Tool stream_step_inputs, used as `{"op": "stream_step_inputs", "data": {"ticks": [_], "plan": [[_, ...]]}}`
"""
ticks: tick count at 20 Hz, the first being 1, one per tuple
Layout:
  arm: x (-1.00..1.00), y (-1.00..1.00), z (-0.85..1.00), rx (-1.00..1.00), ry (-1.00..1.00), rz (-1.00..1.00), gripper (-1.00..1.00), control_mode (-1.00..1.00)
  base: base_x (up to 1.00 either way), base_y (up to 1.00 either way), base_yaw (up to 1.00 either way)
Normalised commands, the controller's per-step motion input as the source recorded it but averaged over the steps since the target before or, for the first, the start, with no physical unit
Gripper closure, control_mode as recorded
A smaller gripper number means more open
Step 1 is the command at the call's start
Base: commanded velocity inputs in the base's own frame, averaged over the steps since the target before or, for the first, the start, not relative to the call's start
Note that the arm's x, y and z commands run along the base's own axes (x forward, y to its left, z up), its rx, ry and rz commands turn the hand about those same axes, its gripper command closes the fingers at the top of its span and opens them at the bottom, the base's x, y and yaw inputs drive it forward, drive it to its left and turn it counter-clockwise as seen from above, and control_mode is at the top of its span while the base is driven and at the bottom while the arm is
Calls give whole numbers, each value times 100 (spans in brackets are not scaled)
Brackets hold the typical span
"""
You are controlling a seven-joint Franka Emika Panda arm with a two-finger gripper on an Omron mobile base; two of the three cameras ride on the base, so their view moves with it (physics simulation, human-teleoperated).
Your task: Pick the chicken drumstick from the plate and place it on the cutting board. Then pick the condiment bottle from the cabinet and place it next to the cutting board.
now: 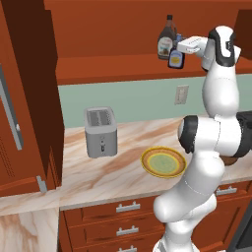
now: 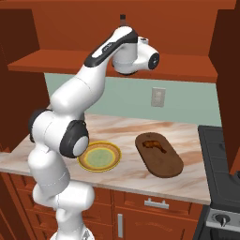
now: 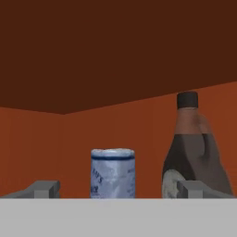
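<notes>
Left base view, from left to right: open reddish-brown cabinet door [image 1: 24, 98] at the edge, silver toaster [image 1: 101, 132] on the marble table [image 1: 98, 172], yellow plate [image 1: 164, 162] with pale green centre just right of it, lying bare. Above, on the cabinet [image 1: 128, 69] shelf: tall brown bottle [image 1: 167, 43] with dark cap, and touching or just beside it on the right the squat dark blue condiment bottle [image 1: 176, 58], with the white hand of the arm reaching in from the right, close to it. A wall outlet [image 1: 181, 94] on the green backsplash below.

Right base view, left to right: plate [image 2: 99, 156] on the table, then the dark cutting board [image 2: 159, 154] near it, apart, with the chicken drumstick [image 2: 153, 145] lying on its far end; stove corner [image 2: 220, 187] at the right edge.

Hand view, left to right: one grey finger [image 3: 44, 189], condiment bottle [image 3: 113, 173] upright between the fingers, brown bottle [image 3: 194, 152] behind the other finger. Gripper [image 3: 118, 190] spread wide, holding nothing, bottle not touched by either finger.
</notes>
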Motion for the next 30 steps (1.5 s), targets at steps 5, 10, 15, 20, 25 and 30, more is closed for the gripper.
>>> {"op": "stream_step_inputs", "data": {"ticks": [5,10,15,20,25,30], "plan": [[8,0,0,0,0,0,-100,-100,0,0,0],[7,0,0,0,0,0,-100,-100,0,0,0],[7,0,0,0,0,0,-100,-100,0,0,0],[10,0,0,0,0,0,-100,-100,0,0,0],[12,0,0,0,0,0,-100,-100,0,0,0],[1,0,0,0,0,0,100,-100,0,0,0]]}}
